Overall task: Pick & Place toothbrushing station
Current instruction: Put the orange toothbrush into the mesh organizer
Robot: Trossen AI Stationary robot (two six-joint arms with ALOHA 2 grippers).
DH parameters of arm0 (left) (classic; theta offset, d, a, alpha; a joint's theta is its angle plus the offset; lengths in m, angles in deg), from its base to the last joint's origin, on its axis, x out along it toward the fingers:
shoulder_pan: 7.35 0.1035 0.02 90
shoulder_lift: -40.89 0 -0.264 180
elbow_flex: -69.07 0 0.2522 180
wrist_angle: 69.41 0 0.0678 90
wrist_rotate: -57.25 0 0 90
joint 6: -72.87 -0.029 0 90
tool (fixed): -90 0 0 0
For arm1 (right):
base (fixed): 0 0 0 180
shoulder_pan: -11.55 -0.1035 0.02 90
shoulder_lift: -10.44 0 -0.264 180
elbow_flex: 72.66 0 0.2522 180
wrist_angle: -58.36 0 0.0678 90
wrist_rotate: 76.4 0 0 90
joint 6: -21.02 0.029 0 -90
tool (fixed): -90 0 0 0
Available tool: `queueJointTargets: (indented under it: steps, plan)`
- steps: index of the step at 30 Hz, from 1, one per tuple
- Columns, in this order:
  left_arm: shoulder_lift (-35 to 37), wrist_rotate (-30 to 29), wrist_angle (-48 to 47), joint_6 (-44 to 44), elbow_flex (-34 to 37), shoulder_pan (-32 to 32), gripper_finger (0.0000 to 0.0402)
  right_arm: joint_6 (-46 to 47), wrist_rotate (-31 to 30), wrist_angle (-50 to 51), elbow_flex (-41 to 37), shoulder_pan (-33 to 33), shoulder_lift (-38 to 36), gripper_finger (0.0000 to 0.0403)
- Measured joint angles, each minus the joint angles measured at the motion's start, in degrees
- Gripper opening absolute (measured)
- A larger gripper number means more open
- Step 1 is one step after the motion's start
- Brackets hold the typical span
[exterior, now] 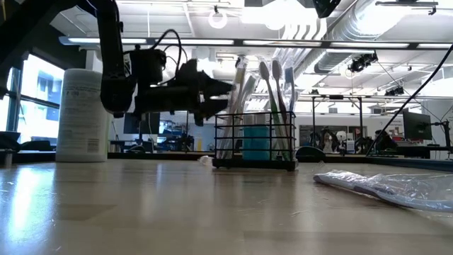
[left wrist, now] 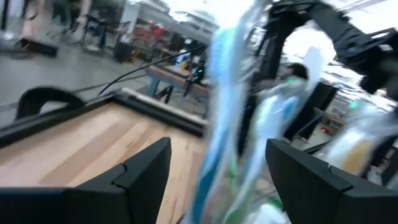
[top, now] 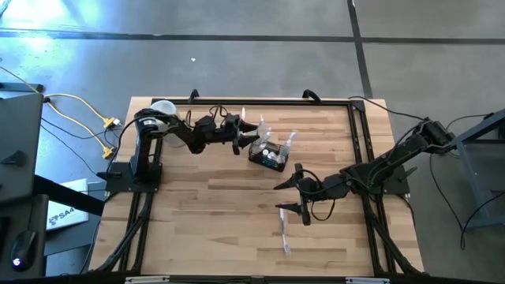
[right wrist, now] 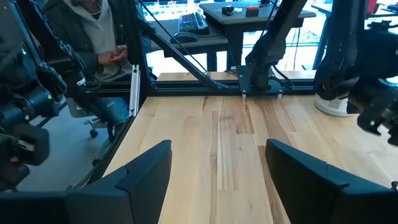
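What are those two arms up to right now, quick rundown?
Left gripper open, up against the black wire caddy of toothbrushes. Right gripper open, waiting mid-table, empty. Wrapped toothbrush lies loose near the front edge, clear of both.

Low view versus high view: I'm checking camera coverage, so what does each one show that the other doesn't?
Only the low view shows the toothbrushes standing upright in the caddy, a blue cup inside it, and the room behind.

Only the high view shows the right gripper open over bare table, apart from the caddy, and both arm bases.

Both show the left gripper open at the caddy, the white container, and a wrapped toothbrush lying flat.
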Motion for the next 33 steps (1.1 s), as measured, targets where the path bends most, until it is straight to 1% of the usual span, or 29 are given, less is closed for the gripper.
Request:
queueJointTargets:
  steps: [3,6,14,20,26,31,33]
  plan:
    - [1.8,2.76,-0.38,-0.74,0.0,0.07,0.026,0.0,0.0,-0.02,0.0,0.0,0.0,0.0252]
    - [4.05,4.58,-3.36,-1.06,-0.01,0.56,0.026,0.0,0.02,0.04,0.0,-0.01,0.0,0.0252]
    - [11.42,10.25,-24.26,-5.01,-0.02,4.32,0.026,1.22,0.02,1.02,0.0,-0.02,0.0,0.0252]
    - [18.9,11.31,-41.1,-13.45,0.0,4.83,0.026,1.27,0.02,1.8,0.0,-0.02,0.0,0.0252]
    - [28.28,10.21,-58.68,-23.79,0.0,4.83,0.026,1.29,0.02,1.96,0.0,-0.02,0.0,0.0252]
    - [34.72,2.78,-73.06,-33.12,-0.02,4.83,0.026,2.65,-0.18,0.92,0.0,-0.02,-0.32,0.0252]
    - [36.1,-0.41,-76.8,-37.08,0.01,4.83,0.026,3.19,-0.2,0.54,0.01,-0.01,-0.79,0.0252]
